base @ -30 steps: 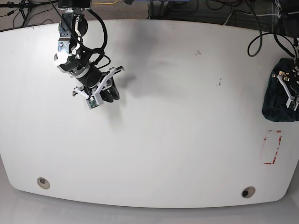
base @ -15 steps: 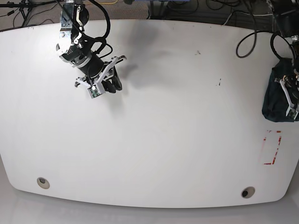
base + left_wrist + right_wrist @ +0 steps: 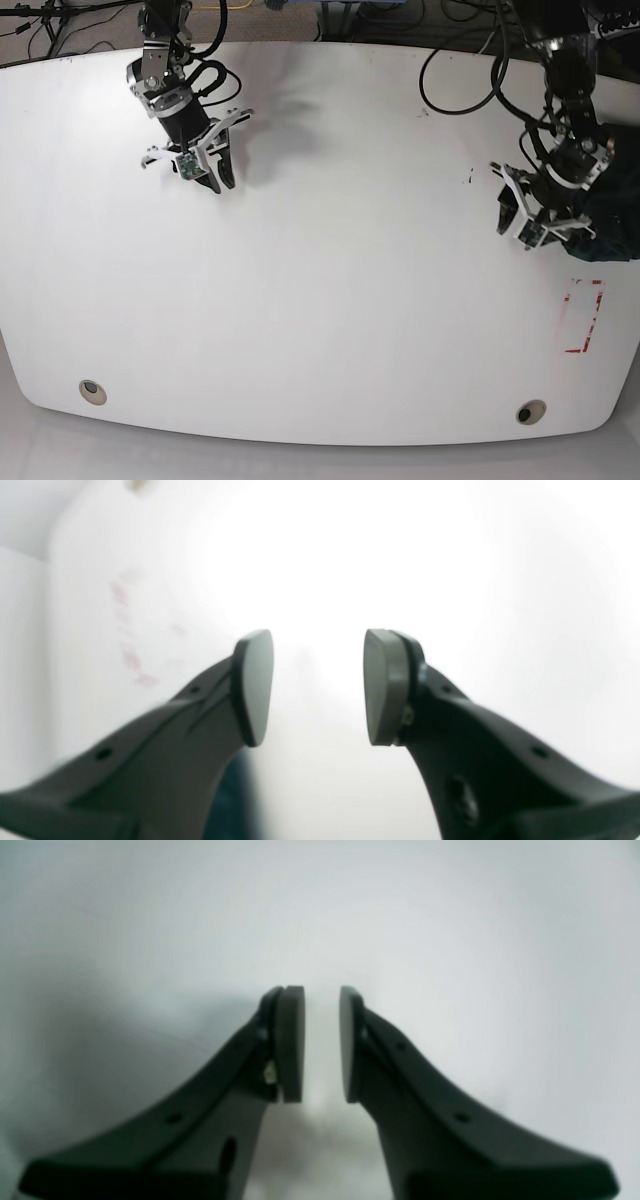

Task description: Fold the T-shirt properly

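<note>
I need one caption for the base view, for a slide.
Two end effectors hover above a white table; the dark T-shirt lies bunched at its edge.

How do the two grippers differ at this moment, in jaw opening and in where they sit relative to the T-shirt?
The left gripper shows a wide gap between its pads; the right gripper shows only a narrow slit. The left gripper is next to the T-shirt at the table edge; the right gripper is far across the table. Both hold nothing.
</note>
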You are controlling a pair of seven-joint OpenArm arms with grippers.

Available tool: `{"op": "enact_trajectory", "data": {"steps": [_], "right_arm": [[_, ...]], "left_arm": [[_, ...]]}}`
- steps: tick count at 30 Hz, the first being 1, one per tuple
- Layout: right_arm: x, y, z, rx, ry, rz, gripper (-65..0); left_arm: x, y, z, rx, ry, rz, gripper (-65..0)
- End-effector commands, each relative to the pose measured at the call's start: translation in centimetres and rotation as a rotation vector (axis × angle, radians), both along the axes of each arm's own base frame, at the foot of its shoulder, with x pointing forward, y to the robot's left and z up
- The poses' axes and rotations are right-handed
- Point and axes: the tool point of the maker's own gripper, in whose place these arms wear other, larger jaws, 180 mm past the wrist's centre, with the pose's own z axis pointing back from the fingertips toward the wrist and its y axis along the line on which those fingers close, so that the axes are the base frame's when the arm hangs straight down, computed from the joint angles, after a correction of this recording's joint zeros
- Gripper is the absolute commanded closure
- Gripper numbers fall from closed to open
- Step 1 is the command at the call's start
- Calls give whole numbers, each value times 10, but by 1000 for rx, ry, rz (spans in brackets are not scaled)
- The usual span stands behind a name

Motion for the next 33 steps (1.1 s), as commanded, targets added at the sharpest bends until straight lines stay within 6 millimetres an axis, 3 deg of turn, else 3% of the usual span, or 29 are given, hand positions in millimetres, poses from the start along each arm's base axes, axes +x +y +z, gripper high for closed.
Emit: {"op": "enact_trajectory", "data": {"steps": [1,8,14,18,19,28,33], "right_arm": [[-8,-20,10,10,-44,-58,-117],[-61,-28,-1,75,40,-110,-117],[-111,-38,-5,142,121,-183,-116],[-138,-40,-9,173,175,-211,-116],[-149,-43,-10,174,197,-228,-116],[-237,-46,-16,231,362,-314,-116],[-276,-29,-42,291,463,-332,-116]], "left_arm": [[-11,-19,11,-45,-51,-25,-258],[-65,-43,-7,-99,29,-15,-258],[-146,-56,-48,-161,225,74,-258],[-189,-57,-65,-166,337,87,-258],[-209,-59,-71,-168,387,90,-258],[-324,-67,-93,-198,675,160,-257],[-363,-68,-114,-223,790,194,-257]]}}
